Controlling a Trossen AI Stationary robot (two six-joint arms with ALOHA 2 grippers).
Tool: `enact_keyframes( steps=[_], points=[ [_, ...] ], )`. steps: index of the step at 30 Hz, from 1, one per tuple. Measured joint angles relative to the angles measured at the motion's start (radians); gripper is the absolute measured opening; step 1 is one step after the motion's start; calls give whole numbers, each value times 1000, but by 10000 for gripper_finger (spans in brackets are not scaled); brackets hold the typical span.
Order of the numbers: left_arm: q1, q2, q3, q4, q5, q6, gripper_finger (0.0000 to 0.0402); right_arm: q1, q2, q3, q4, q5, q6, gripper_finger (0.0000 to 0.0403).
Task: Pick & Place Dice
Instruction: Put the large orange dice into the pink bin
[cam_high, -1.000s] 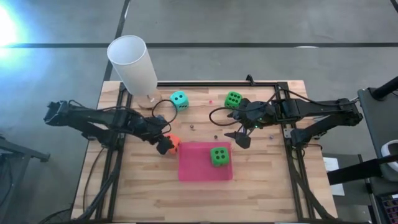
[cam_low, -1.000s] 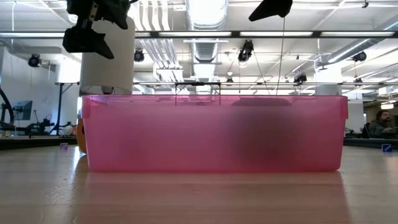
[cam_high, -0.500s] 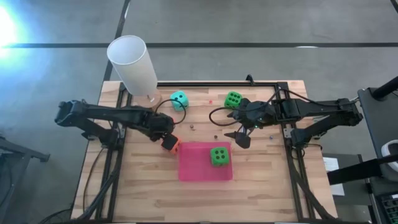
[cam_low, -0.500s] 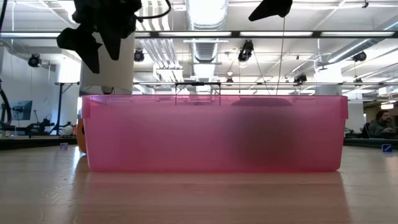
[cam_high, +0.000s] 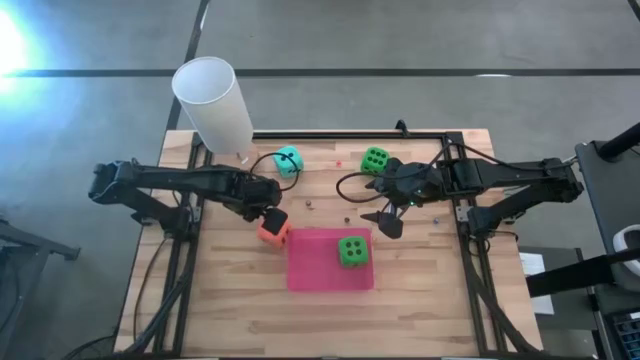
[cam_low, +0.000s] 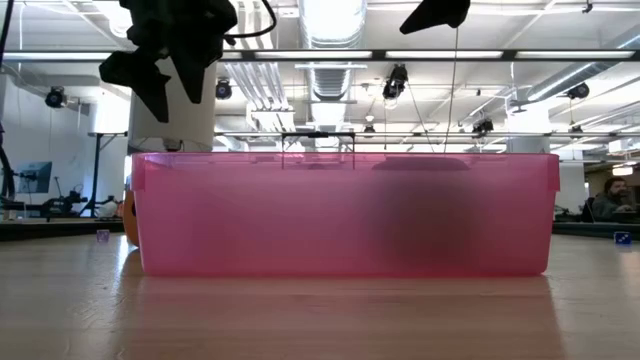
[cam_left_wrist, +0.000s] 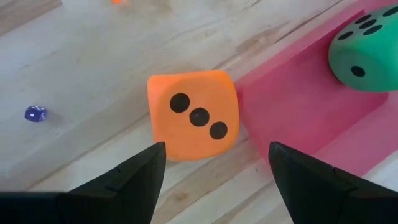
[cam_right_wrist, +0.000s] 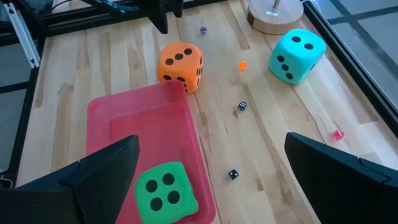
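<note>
**A:** Dice count first: how many do you have in the pink tray (cam_high: 310, 272)?

**B:** One, as far as you can see. A green die in the tray (cam_high: 352, 251) sits toward its right end. The other three are on the wooden table (cam_high: 230, 300).

**A:** Where exactly?

**B:** The orange die (cam_high: 272, 231) rests on the wood just outside the tray's left far corner, close against the rim; in the left wrist view it lies beside the pink wall, three pips up. The teal die (cam_high: 288, 160) sits near the white cylinder's base, and the second green die (cam_high: 376, 159) is at the far side by the right arm.

**A:** And your grippers?

**B:** Your left gripper (cam_left_wrist: 214, 163) hangs right over the orange die with its fingers apart, gripping nothing. Your right gripper (cam_high: 384, 217) hovers by the tray's far right corner, fingers spread wide and empty.

**A:** So how far along?

**B:** Roughly a quarter, I'd judge. The orange die looks like the one in hand, yet it is not in the tray, so you have three left to place.
</note>
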Motion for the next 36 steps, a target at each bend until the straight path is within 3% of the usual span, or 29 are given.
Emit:
enact_keyframes(
  steps=[24, 32, 36],
  points=[
    [-2, 77, -1, 54, -23, -37, 323, 0, 0, 0, 0, 0, 0, 400],
    [-3, 95, -1, 79, -53, 7, 389, 0, 0, 0, 0, 0, 0, 400],
    [-2, 146, -1, 63, -68, 25, 391, 0, 0, 0, 0, 0, 0, 400]
  ],
)
